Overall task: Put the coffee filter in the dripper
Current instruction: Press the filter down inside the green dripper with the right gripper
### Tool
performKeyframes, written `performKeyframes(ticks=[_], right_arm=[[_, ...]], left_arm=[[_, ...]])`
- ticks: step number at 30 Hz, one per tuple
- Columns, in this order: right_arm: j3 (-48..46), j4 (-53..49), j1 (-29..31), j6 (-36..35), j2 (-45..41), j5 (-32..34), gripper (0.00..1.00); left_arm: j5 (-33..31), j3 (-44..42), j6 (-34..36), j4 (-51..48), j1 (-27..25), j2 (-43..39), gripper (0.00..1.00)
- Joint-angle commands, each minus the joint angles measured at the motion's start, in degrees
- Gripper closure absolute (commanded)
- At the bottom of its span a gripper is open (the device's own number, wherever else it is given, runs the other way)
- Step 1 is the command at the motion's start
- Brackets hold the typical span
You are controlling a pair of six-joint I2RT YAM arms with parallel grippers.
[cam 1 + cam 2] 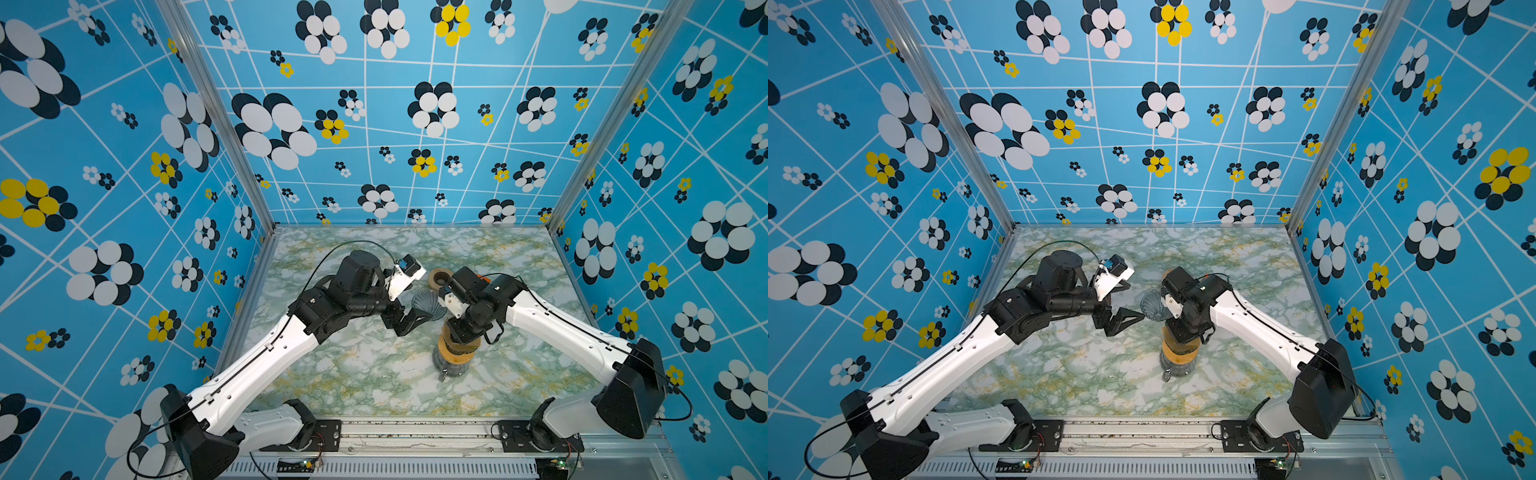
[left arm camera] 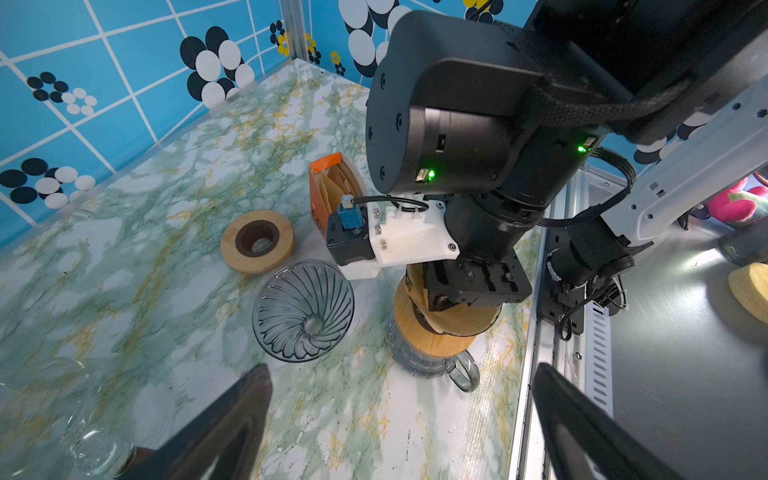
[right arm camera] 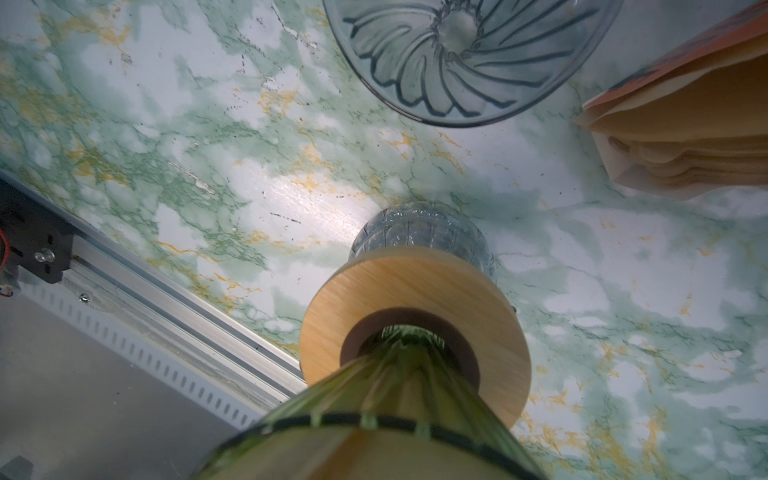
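While the right arm point(image 1: 561, 328) hangs over the mug point(image 1: 451, 365), a top view shows the left pincer point(image 1: 417, 325) spread and empty beside a spare dripper point(image 1: 428, 304) on the tabletop point(image 1: 374, 374), probably parked clear. From the left wrist, the right pincer point(image 2: 440, 301) sits low over the mug's ring point(image 2: 444, 336) with tan filter point(image 2: 415, 286) at its tips; whether it pinches I cannot tell. From the right wrist, the filter lines the dripper point(image 3: 399, 382), its tip seated in the ring, so placing looks nearly done.

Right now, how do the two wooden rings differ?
The table ring lies flat on the marble table, its hole empty. The mug ring sits raised atop the glass mug, with the dripper seated tip-down in its hole. Both are light wood with a dark inner collar.
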Motion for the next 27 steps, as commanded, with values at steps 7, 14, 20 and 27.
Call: performKeyframes(ticks=[7,14,20,27], right_arm=[[-1.5,0.5,0.4,0.5,1.5,-1.1,0.73],[-0.7,-0.5,0.4,0.6,0.4,-0.9,0.73],[2.1,-3.6,0.4,0.1,-1.0,-0.8,0.73],[5.1,-7.6,0.3,-0.9,-1.9,-1.6,0.73]], left_arm=[[0.9,-0.9,0.2,0.5,0.6,0.4,0.01],[1.0,-0.9,0.1,0.5,0.7,0.5,0.01],[0.9,-0.8,0.2,0.4,0.7,0.4,0.01],[0.8,-0.8,0.2,0.3,0.7,0.3,0.01]])
